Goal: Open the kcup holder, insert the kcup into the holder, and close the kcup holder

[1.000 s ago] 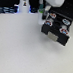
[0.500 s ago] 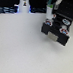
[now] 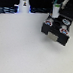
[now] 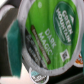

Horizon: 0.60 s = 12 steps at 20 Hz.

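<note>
The kcup (image 4: 50,31) fills the wrist view, its bright green lid printed with white lettering. A teal finger pad (image 4: 13,44) presses against its rim, so the gripper (image 3: 60,5) is shut on it. In the exterior view the gripper hangs just above the back of the kcup holder (image 3: 56,31), a black boxy unit at the exterior view's right. A green speck by the fingers is the kcup (image 3: 63,3). Small round pods show on the holder's upper face. At this size I cannot tell whether a drawer stands open.
A white upright object (image 3: 23,2) stands at the back on the exterior view's left, with blue lights beside it. The pale tabletop (image 3: 20,47) stretches in front of the holder. Under the kcup in the wrist view lie a pale-lidded pod (image 4: 37,76) and a reddish one (image 4: 80,60).
The gripper has moved farther over the back of the holder, still holding the kcup. The holder has not moved.
</note>
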Tool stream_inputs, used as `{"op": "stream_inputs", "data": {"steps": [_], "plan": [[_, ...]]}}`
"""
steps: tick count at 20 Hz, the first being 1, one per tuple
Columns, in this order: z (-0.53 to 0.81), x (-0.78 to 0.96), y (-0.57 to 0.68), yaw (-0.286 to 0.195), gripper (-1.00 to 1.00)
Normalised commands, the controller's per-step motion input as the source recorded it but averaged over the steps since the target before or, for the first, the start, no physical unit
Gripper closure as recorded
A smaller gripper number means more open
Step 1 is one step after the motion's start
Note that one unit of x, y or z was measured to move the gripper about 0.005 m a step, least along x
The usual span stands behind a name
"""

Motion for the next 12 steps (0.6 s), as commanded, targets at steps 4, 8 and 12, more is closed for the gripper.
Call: {"op": "stream_inputs", "data": {"steps": [4,8,12], "plan": [[-0.07,-0.06,0.52,0.052,1.00],[-0.12,0.00,0.32,0.034,1.00],[-0.17,0.06,0.29,0.038,1.00]]}}
